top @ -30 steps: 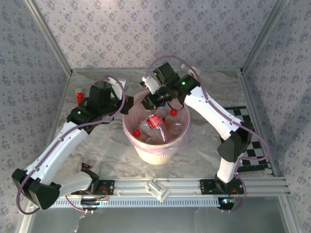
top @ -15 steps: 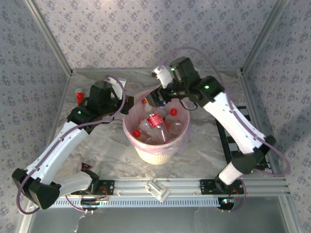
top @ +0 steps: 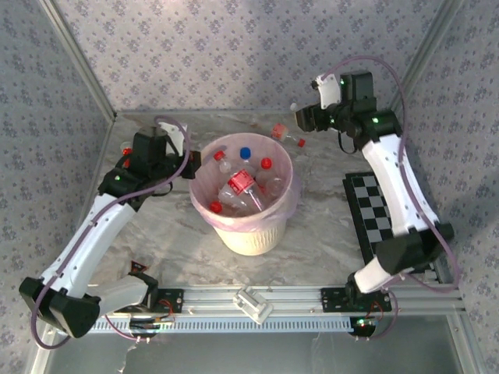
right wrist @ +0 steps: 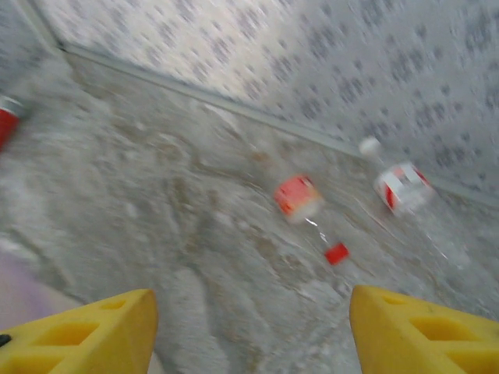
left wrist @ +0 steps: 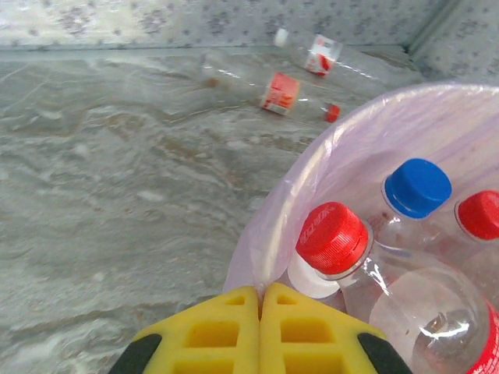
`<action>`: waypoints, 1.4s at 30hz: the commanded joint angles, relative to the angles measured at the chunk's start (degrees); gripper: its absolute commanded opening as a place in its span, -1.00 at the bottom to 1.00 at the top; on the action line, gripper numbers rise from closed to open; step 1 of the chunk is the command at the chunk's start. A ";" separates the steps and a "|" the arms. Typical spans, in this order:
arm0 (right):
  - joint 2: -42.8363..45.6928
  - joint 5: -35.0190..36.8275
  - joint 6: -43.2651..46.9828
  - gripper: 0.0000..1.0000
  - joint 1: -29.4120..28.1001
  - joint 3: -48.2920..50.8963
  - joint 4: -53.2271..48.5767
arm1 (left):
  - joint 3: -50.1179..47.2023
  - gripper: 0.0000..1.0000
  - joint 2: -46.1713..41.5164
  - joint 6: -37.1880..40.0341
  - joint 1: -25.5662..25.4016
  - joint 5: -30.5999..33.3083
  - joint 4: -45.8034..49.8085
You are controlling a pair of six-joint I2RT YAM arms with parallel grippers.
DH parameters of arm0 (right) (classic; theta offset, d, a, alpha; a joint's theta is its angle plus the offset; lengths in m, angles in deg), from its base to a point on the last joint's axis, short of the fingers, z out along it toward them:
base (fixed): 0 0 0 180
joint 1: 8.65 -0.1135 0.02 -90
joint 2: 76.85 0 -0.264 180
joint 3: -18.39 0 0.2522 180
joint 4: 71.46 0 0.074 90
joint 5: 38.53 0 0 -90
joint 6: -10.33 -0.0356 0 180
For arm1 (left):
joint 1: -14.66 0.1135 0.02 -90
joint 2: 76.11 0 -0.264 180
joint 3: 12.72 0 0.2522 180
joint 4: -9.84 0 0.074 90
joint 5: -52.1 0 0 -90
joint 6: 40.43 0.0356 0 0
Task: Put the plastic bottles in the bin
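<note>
Bottles (top: 242,183) crowd the bin (top: 248,238) at centre frame. Behind it on the table (top: 327,226) lie a red-capped bottle (right wrist: 300,199) and a white-capped bottle (right wrist: 398,187). The right gripper (right wrist: 251,312) faces them, fingers spread wide. The left gripper (left wrist: 260,300), pads pressed together, sits by the bin's left rim. Best grasp: square across the red-capped bottle's body, not its narrow neck.

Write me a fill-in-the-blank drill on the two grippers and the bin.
The left gripper has its jaws ____.
The right gripper has its jaws ____.
The bin is lined with a translucent ____ bag.
Missing words: shut; open; pink.
</note>
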 commanded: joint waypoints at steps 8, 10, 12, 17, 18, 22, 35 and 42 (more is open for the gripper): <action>-18.13 -6.37 9.63 0.67 3.64 -2.77 -1.03 | -1.37 -1.00 -4.33 -4.52 2.06 0.82 1.61; -21.19 -5.71 11.06 0.78 3.74 -4.14 -1.56 | -1.84 -1.00 -4.37 -4.71 2.08 0.54 1.44; -24.45 -4.35 12.09 0.87 3.78 -6.19 -2.52 | -1.92 -1.00 -4.09 -5.08 2.08 -0.38 1.05; -31.17 -3.17 11.69 0.93 3.18 -10.03 -2.11 | -3.00 -1.00 -3.85 -5.90 1.99 -1.19 -0.74; -32.06 -2.51 11.44 0.93 2.81 -10.54 -1.73 | -3.23 -1.00 -3.78 -5.90 1.99 -1.17 -0.99; -38.29 0.43 9.52 0.94 1.46 -15.61 -0.84 | -3.42 -1.00 -2.84 -5.72 1.99 -2.02 -1.97; -53.83 5.83 5.19 1.00 -1.15 -32.16 -3.62 | -3.43 -1.00 -2.70 -4.61 1.99 -2.17 -2.04; -58.02 7.08 4.91 0.68 -1.68 -38.92 -6.28 | -3.13 -1.00 -2.79 -4.56 1.99 -2.59 -2.16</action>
